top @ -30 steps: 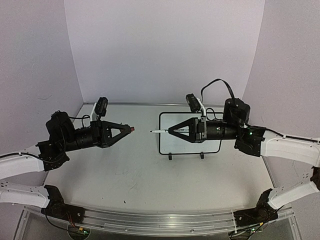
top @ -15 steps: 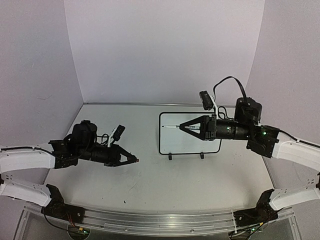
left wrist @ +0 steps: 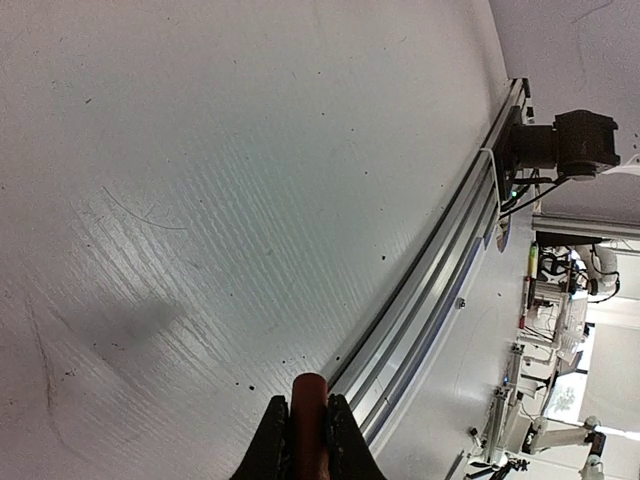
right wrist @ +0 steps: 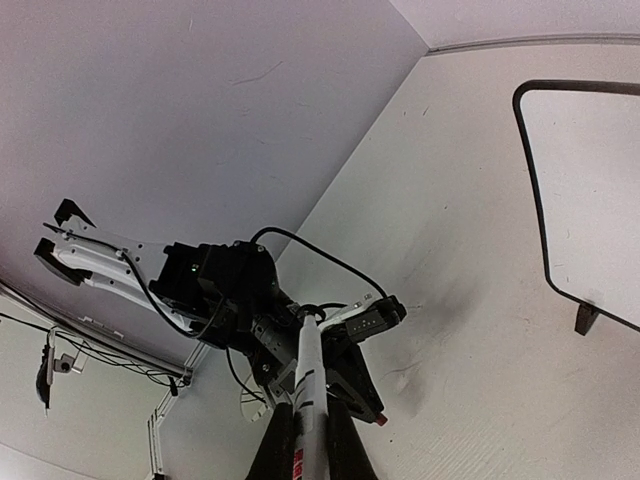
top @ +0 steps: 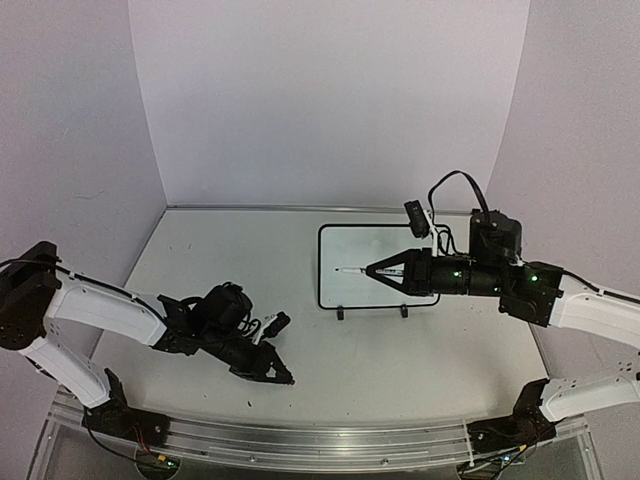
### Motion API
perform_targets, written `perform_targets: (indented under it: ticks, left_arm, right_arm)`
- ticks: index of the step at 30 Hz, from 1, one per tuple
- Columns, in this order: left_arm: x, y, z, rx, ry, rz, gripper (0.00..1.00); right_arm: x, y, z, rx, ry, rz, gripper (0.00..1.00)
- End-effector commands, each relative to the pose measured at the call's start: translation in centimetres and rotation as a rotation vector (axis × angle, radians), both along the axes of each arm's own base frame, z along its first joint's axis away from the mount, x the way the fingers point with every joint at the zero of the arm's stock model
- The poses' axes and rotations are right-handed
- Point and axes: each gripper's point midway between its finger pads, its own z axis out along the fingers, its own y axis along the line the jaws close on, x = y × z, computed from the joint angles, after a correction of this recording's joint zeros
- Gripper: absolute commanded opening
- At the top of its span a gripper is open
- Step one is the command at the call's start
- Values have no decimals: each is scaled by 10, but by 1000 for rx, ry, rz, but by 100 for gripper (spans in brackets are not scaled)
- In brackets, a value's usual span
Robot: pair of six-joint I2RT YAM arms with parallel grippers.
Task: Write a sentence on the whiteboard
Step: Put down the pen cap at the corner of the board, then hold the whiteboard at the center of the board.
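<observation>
The whiteboard stands upright at the middle right of the table, its black feet toward the front. Its face looks blank; I see no sentence on it. My right gripper is shut on a white marker whose tip points left in front of the board's left part. In the right wrist view the marker sticks out between the fingers of that gripper, and the board's corner is at the right. My left gripper is low near the front edge, shut on a red cap.
An aluminium rail runs along the table's front edge; it also shows close beyond the left gripper's tips. Lilac walls close the back and both sides. Small dark specks dot the table near the left gripper.
My left arm has swung down and to the front with the red cap, from mid-table to near the rail. My right gripper has drawn back right, the marker tip now in front of the board.
</observation>
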Motion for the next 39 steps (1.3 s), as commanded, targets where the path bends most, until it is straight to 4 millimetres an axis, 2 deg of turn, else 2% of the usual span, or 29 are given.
perform_targets:
  ticks: [1,13,23,26,30,32,36,39]
  left_arm:
    - [12,-19,9,-34,-26,10,1]
    - [16,-13,-15,74,-11,37,27]
    - [21,1,-18,146,-35,80,59]
    - [23,5,-16,163,-50,89,66]
    - [29,11,-3,166,-107,118,71]
    - [35,14,10,159,-153,126,73]
    - [49,18,46,126,-231,110,75]
    - [74,22,84,58,-277,90,75]
  right_arm:
    - [3,4,-10,-33,-12,-20,0]
    - [6,7,-26,-79,2,-49,0]
    - [9,6,-32,-109,-2,-77,0]
    - [10,5,-31,-112,-4,-83,0]
    - [13,0,-30,-116,-10,-118,0]
    - [15,-4,-30,-122,-11,-143,0]
    - [22,-14,-30,-129,-24,-208,0]
    - [27,-23,-31,-135,-37,-262,0]
